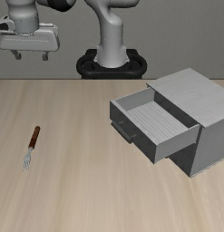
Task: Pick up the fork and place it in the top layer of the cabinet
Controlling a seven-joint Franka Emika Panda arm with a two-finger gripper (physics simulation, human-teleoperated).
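A fork (32,148) with a brown handle and silver tines lies flat on the wooden table (77,190) at the exterior view's left, tines pointing toward the front. A grey cabinet (177,120) stands on the exterior view's right, its top drawer (154,125) pulled out toward the left front and holding nothing. My gripper (27,55) hangs high above the table's far left edge, well above and behind the fork. Its two short fingers (14,54) point down with a gap between them and nothing in it.
The robot's base (111,63) stands at the far middle of the table. A wide stretch of bare tabletop separates the fork from the cabinet. The drawer's front handle (125,134) juts toward the fork's side.
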